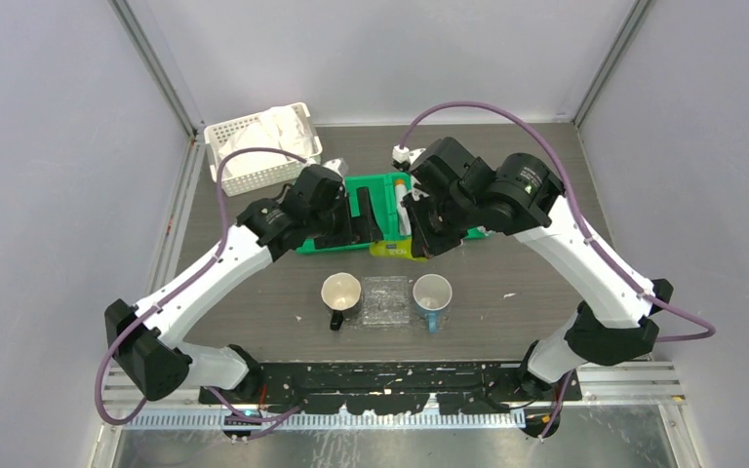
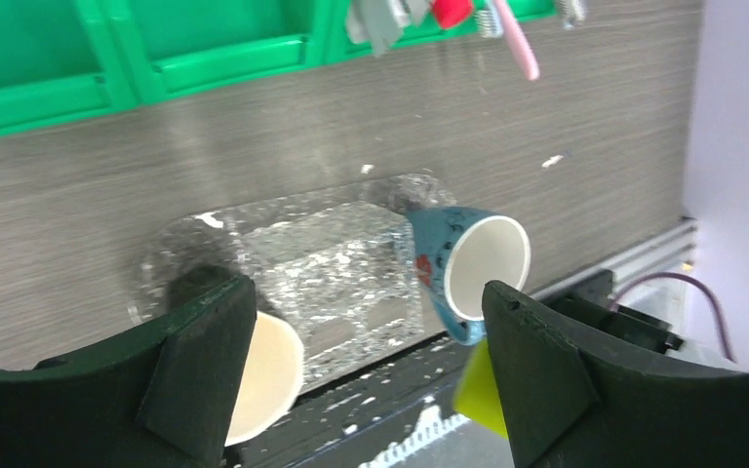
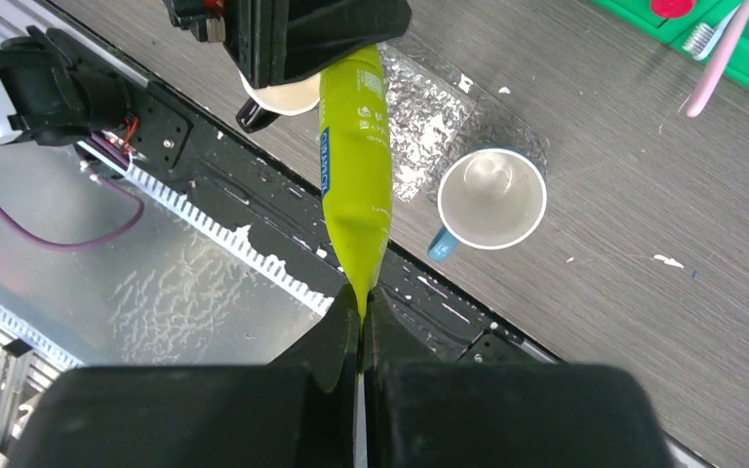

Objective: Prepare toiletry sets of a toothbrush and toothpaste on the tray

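Note:
My right gripper (image 3: 361, 297) is shut on the flat crimped end of a yellow-green toothpaste tube (image 3: 356, 166) and holds it in the air above the table. It is also in the top view (image 1: 417, 236), tube (image 1: 390, 252) below it. My left gripper (image 2: 366, 302) is open and empty, close beside the tube; in the right wrist view it (image 3: 293, 39) hides the tube's cap end. The clear tray (image 1: 385, 300) lies flat between two mugs. A pink toothbrush (image 2: 517, 44) sticks out over the green bin's edge.
A cream mug (image 1: 341, 292) stands left of the tray and a blue mug (image 1: 432, 292) right of it. The green compartment bin (image 1: 382, 185) sits behind, under both arms. A white lattice basket (image 1: 258, 146) is at the back left.

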`<state>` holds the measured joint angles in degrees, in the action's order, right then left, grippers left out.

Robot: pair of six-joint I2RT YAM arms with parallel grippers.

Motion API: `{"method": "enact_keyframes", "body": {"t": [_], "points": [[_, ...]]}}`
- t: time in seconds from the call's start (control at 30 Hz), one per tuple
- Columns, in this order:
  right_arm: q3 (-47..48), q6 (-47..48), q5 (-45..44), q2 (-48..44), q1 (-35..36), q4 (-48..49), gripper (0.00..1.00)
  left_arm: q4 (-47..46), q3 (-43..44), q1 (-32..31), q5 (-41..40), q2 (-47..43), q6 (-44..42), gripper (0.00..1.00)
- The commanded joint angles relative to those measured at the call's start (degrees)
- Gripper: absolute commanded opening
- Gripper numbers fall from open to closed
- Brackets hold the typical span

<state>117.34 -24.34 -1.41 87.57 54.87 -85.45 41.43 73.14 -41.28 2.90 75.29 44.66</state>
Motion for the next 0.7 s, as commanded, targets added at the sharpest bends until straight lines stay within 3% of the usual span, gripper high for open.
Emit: {"method": "enact_keyframes", "body": {"t": [0.0, 0.17, 0.67], "points": [[8.3, 0.6, -0.9, 3.4, -0.5, -5.5, 0.01, 9.7, 4.1, 1.4, -8.4, -1.0, -5.8, 0.86], [11.5, -0.9, -2.7, 9.0, 0.1, -13.7, 0.01, 15.8, 6.0, 3.2, -13.8, -3.6, -8.6, 0.88], [0.9, -3.8, 3.2, 8.4, 0.6, -14.2, 0.01, 13.8, -2.4, 5.3, -10.1, -11.2, -10.2, 0.90]]}}
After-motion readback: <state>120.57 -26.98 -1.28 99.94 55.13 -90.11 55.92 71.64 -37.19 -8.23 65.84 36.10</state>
